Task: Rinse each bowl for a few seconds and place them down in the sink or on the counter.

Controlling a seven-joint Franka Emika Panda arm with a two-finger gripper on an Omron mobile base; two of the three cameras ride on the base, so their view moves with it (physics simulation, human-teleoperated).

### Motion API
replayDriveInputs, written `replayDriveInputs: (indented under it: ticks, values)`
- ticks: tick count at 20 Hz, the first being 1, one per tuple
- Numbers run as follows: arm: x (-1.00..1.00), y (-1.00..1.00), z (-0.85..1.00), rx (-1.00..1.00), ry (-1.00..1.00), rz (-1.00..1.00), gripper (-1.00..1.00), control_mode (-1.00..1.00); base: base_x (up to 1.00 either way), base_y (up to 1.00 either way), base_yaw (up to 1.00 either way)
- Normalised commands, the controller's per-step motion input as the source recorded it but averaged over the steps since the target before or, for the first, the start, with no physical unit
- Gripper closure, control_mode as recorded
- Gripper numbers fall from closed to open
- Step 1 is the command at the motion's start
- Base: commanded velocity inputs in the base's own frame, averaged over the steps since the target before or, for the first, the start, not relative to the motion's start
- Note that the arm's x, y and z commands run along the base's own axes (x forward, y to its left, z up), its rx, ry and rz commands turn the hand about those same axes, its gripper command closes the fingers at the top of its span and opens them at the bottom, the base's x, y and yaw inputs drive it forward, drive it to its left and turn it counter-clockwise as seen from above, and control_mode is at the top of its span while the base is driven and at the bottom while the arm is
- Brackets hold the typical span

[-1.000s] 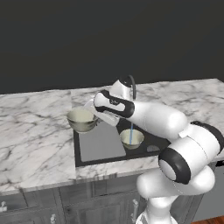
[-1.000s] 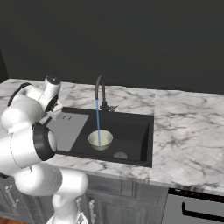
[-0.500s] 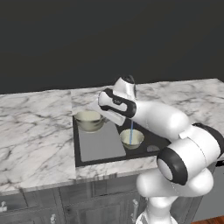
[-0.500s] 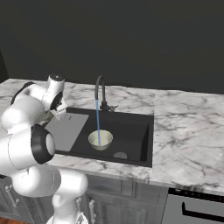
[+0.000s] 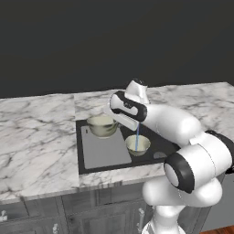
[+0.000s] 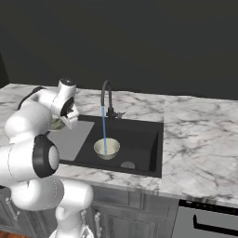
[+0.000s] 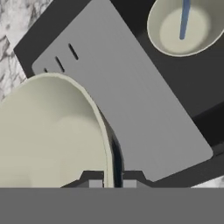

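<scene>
In the sink [image 6: 139, 139], one bowl [image 6: 106, 148] stands under the faucet [image 6: 107, 98], and the water stream [image 6: 104, 128] falls into it.

White marble counter [image 5: 36, 137] (grey-veined) with inset black sink [image 6: 139, 139], 1 bowl [image 6: 106, 148] inside
</scene>
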Motion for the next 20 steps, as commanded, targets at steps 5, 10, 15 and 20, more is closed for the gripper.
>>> replayDriveInputs:
  ticks: [5,10,15,20]
  values:
    - [0.00,-0.46,-0.13,0.02,-0.03,0.00,1.00,-1.00,0.00,0.00,0.00]
    - [0.00,-0.41,-0.12,0.02,-0.04,0.02,1.00,-1.00,0.00,0.00,0.00]
    - [0.00,-0.40,-0.08,0.00,-0.07,0.02,1.00,-1.00,0.00,0.00,0.00]
    - [0.01,-0.37,-0.05,0.00,-0.08,0.02,1.00,-1.00,0.00,0.00,0.00]
